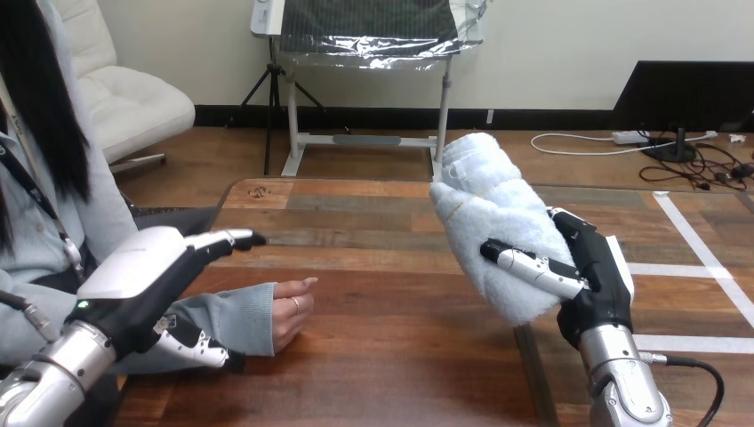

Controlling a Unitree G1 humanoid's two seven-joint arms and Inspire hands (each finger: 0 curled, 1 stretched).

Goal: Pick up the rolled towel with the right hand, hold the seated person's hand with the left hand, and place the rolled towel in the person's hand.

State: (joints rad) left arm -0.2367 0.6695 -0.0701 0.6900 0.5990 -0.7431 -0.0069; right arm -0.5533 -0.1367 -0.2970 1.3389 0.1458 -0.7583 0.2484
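The white rolled towel (485,218) is held up off the table at the right, tilted with its upper end toward the far edge. My right hand (591,271) is shut on it, thumb across the front of the roll and the other fingers behind it. My left hand (147,267) hovers at the left with straight fingers pointing right, above the person's forearm. It is open and holds nothing. The person's hand (292,310) rests on the table, loosely curled, just right of and below my left hand, apart from it.
The wooden table (391,356) stretches between the two hands with bare room in its middle. The person sits at the table's left side, with the grey sleeve (222,316) lying on the tabletop.
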